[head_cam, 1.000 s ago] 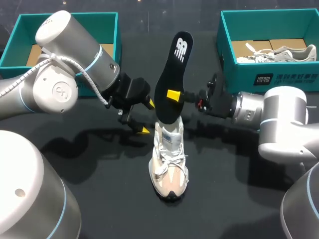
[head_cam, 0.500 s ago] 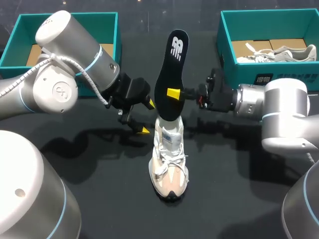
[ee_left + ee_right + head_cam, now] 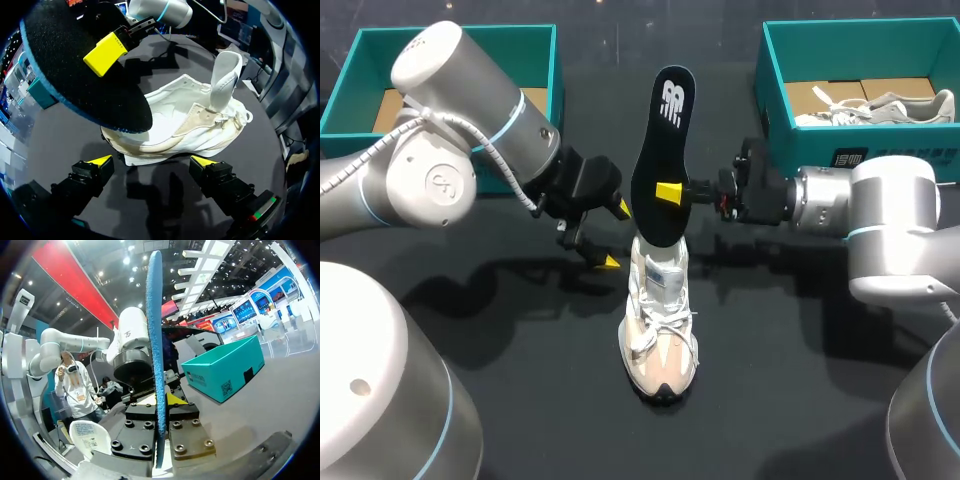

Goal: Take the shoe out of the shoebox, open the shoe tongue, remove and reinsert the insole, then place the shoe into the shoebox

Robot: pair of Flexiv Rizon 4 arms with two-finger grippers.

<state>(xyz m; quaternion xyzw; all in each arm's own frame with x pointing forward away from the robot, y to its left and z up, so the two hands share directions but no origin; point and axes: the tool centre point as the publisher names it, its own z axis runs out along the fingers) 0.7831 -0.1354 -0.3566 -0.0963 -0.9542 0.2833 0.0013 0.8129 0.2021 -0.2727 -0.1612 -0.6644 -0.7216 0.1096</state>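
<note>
Teal right shoebox (image 3: 860, 155) holds pale shoe (image 3: 895, 108) — left shoebox (image 3: 520, 50) shows cardboard (image 3: 388, 110).

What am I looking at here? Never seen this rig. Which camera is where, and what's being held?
Two robot arms stand at a black table, each ending in a two-finger gripper with yellow tips. The wide picture comes from a fixed camera above and behind them; the two round ones come from cameras on the wrists. The right gripper is shut on a black insole, holding it upright over the white shoe that stands on the table. The left gripper is open beside the shoe, holding nothing. At the back sit a left shoebox and a right shoebox, both teal; the right one holds a second shoe.
</note>
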